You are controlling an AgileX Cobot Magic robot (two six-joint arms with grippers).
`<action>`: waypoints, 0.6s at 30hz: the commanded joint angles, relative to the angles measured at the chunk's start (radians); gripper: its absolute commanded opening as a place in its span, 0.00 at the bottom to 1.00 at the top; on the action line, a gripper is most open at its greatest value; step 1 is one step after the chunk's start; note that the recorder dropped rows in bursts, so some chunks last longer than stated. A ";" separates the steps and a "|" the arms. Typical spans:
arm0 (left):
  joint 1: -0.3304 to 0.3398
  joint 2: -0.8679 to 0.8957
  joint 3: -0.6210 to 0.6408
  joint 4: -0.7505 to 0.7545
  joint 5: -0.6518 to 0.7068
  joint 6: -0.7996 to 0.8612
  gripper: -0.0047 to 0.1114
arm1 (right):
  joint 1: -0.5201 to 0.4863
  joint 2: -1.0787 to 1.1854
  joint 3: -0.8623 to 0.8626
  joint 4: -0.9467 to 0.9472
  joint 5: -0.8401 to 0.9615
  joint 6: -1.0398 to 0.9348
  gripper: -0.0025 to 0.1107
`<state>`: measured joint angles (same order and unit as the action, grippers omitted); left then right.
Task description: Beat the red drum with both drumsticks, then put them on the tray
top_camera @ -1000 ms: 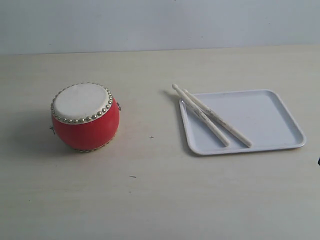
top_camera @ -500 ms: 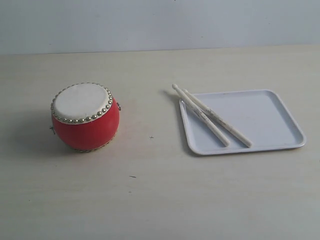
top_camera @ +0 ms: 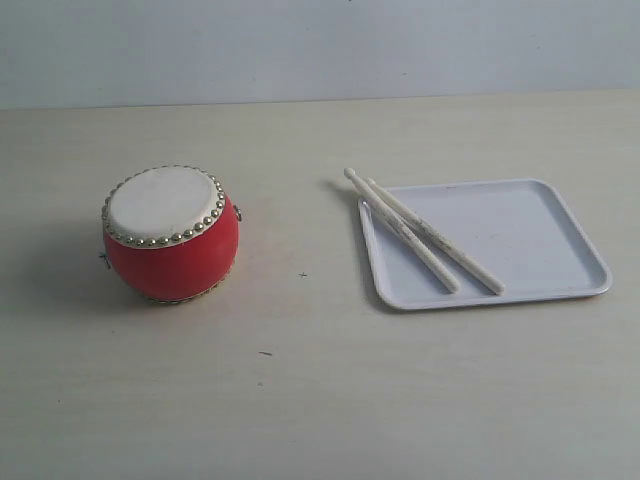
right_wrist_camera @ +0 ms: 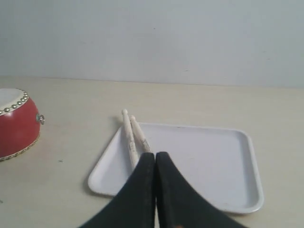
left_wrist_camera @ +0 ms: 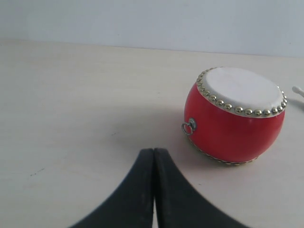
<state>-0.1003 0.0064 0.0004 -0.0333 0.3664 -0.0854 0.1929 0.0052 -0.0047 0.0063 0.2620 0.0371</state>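
Both drumsticks (right_wrist_camera: 129, 137) on tray (right_wrist_camera: 209, 161), just beyond closed right jaws.

We're seeing a glossy red drum (top_camera: 170, 262), off-white skin, gold studs; pale dark-scuffed drumsticks (top_camera: 435, 237); white tray (top_camera: 535, 235); beige counter (top_camera: 300, 400).

The drum (top_camera: 170, 235) is standing on the left part of the table (top_camera: 300, 400), and the tray (top_camera: 545, 235) is lying on the right part, well apart from it. Two sticks (top_camera: 405, 235) are lying side by side on the tray's left part, running slantwise from near its front rim to its back left corner. There their tips are jutting past the rim, toward the drum's side. The left gripper (left_wrist_camera: 153, 152) is hanging near the drum, facing it. The right gripper (right_wrist_camera: 155, 156) is facing the tray and sticks.
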 commanded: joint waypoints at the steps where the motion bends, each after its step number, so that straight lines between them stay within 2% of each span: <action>1: 0.001 -0.006 0.000 0.004 -0.009 0.001 0.04 | -0.074 -0.005 0.005 -0.001 -0.001 0.000 0.02; 4: 0.001 -0.006 0.000 0.004 -0.009 0.001 0.04 | -0.099 -0.005 0.005 -0.001 -0.001 0.000 0.02; 18: 0.001 -0.006 0.000 0.004 -0.009 0.001 0.04 | -0.099 -0.005 0.005 -0.001 -0.001 0.000 0.02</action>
<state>-0.1003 0.0064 0.0004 -0.0333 0.3664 -0.0854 0.1026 0.0052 -0.0047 0.0063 0.2620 0.0371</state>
